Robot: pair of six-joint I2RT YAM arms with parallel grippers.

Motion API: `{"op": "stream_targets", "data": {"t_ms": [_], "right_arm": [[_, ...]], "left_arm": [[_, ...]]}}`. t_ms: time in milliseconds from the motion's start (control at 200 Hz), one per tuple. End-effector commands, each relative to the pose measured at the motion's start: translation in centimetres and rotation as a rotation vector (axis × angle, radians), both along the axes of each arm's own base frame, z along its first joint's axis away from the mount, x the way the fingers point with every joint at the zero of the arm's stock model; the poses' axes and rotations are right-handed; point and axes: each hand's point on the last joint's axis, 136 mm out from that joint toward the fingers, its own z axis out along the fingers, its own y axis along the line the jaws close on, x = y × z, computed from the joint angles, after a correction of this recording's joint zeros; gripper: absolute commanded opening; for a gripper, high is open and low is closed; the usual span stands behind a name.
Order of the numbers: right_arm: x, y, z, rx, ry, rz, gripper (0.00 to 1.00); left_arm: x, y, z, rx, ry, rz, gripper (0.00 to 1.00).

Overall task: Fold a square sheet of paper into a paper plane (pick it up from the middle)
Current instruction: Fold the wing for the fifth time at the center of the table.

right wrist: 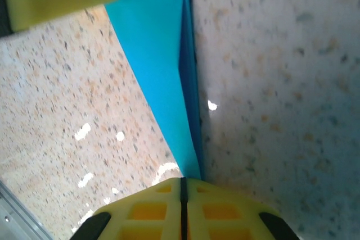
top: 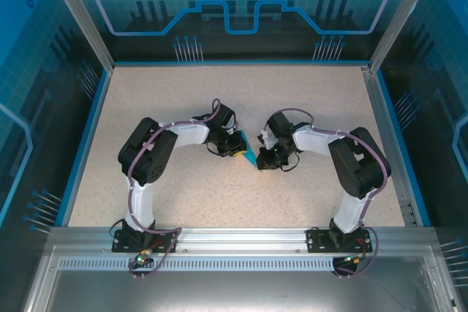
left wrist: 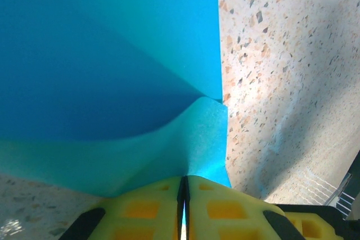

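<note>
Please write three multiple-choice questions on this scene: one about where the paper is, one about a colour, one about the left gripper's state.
1. Where is the blue paper? A. at a far corner. B. middle of the table, between the left gripper and the right gripper. C. at the near edge.
2. What colour are the gripper fingers? A. yellow. B. red. C. white.
3. The left gripper is: A. wide open. B. shut on the paper. C. shut on nothing.
Key: 1B, seen between them from above; 2A, seen in both wrist views; 3B, paper enters the closed jaws.

folded blue paper (left wrist: 112, 54): one; left gripper (left wrist: 183, 182), right gripper (right wrist: 181, 184): two; table (top: 219, 93): one
</note>
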Motion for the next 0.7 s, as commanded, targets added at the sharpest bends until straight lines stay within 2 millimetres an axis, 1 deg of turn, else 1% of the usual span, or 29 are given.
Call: {"op": "stream_targets", "data": {"t_ms": [0,235,300,345,495,535,580,695], "right_arm": [[-1.9,-1.4,-0.3,-0.023,0.079,-0.004,0.09],[-2.6,-2.1,-1.5,-0.055,0.113,-0.011,0.09],[-2.5,-2.1,-1.5,-0.051,0.114,-0.014,0.09],[-2.3,-1.9,-1.1,-0.038,0.108,-0.018,0.09],[-0.4,-0.1,2.3,0.082,0.008,-0.028,0.11],[0.1,0.2,2.8,0.096,-0.008,-0.031,0.11],[0.6,0.4,2.9,0.097,-0.017,-0.034,0.11],[1.5,1.1,2.4,0.103,-0.011,-0.037,0.11]], "left_arm": [[-1.2,2.2,-3.2,0.129,0.073,0.022,0.13],[-1.3,2.2,-3.3,0.131,0.077,0.021,0.13],[-1.3,2.2,-3.4,0.131,0.077,0.021,0.13],[-1.3,2.3,-3.3,0.131,0.076,0.023,0.13],[-1.4,2.2,-3.4,0.13,0.077,0.02,0.13],[-1.3,2.2,-3.3,0.128,0.077,0.021,0.13],[-1.3,2.2,-3.3,0.128,0.076,0.02,0.13],[-1.2,2.1,-3.2,0.123,0.073,0.018,0.13]]}}
